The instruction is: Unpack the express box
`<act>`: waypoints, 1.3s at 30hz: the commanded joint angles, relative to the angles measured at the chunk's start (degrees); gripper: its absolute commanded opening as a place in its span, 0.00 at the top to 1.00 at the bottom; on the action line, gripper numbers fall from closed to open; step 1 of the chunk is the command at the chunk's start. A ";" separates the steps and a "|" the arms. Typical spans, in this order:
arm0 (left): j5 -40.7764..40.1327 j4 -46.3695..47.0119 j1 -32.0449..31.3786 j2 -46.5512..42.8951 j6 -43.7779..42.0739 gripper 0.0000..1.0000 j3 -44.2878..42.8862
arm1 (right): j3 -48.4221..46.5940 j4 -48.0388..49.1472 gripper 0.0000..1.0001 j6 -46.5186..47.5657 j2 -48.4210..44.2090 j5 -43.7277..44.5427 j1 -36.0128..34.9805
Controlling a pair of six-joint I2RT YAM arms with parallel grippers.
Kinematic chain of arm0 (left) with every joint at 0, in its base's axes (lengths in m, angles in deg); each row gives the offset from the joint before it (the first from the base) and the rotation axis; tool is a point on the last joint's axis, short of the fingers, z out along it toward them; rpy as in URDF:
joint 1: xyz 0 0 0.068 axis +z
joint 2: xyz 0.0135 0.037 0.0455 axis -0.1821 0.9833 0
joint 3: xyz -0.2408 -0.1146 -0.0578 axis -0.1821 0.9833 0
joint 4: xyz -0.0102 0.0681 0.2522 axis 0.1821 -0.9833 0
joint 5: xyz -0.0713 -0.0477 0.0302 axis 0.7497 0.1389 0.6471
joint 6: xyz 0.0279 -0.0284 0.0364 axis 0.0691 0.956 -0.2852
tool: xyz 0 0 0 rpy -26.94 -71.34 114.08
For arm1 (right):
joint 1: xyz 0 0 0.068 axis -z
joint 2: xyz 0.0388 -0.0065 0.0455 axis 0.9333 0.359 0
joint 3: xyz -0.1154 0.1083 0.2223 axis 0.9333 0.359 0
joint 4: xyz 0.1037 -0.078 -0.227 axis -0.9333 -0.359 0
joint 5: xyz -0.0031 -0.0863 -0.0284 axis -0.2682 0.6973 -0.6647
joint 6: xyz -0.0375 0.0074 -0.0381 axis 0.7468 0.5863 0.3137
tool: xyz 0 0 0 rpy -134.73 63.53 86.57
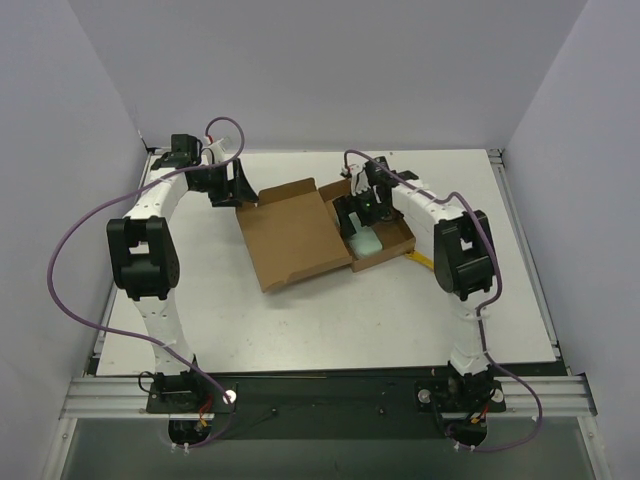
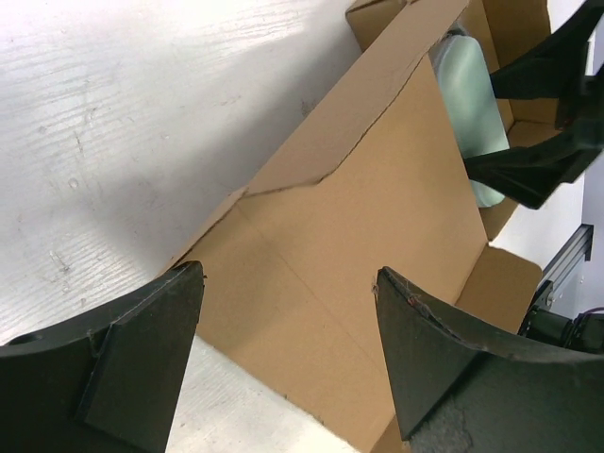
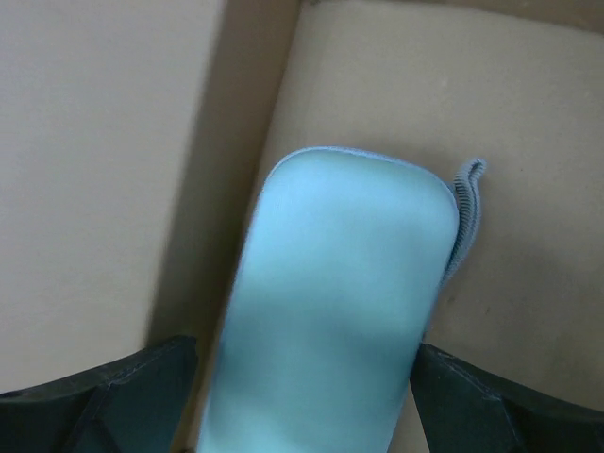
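1. Express box (image 1: 295, 240): it lies open on the white table (image 1: 300, 320), at the centre and slightly toward the far side. The hinged lid is folded out flat to the left. The shallow tray is on the right, with its side flaps raised.

2. Contents: a pale green case (image 1: 365, 243) with rounded corners lies flat on the tray floor, toward the tray's near left side. In the right wrist view the case (image 3: 340, 302) runs alongside the tray's left wall, and a grey ribbed loop (image 3: 464, 212) projects from its far right corner. The cardboard (image 3: 528, 113) around it is plain brown.

3. Right gripper (image 1: 358, 212): it is positioned over the tray and points down at the case. In its own view the right gripper (image 3: 307, 406) is spread wide, with one finger (image 3: 104, 396) on each side of the case's near end. It is released, not clamped. Contact between the pads and the case sides cannot be determined.

4. Left gripper (image 1: 240, 190): it is at the far left corner of the lid. In the left wrist view the left gripper (image 2: 288, 349) is released, fingers (image 2: 142, 359) wide apart, with nothing between them. It hangs above the lid panel (image 2: 377, 245) near its edge with the table (image 2: 113, 123).

5. A thin yellow item (image 1: 422, 258) lies just beside the tray's near right edge. It is too small to identify.
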 commanded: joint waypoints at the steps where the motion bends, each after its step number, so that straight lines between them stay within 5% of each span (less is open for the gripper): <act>1: -0.36 0.37 -0.07 -1.45 -1.32 0.17 -0.14 | -4.55 -7.39 0.00 1.49 3.81 2.96 -1.86; 5: -0.54 0.46 -0.07 -1.19 -1.23 0.18 -0.41 | -4.74 -7.75 0.07 2.63 4.09 5.50 -3.18; 12: -0.54 0.55 -0.16 -0.92 -1.23 0.17 -0.67 | -5.26 -7.84 0.35 4.92 -1.87 5.78 -2.65; 22: 0.52 1.07 -0.42 0.31 0.00 0.18 -1.55 | -9.04 -7.40 0.44 -3.08 -10.86 3.66 8.32; 34: 0.52 0.99 -0.42 -0.13 -0.18 0.17 -0.93 | -6.23 -12.14 0.35 2.64 -6.38 12.89 25.91; 39: 0.17 0.64 -0.42 0.04 -0.70 0.17 -1.29 | -5.70 -12.23 0.16 1.23 -3.30 14.12 26.27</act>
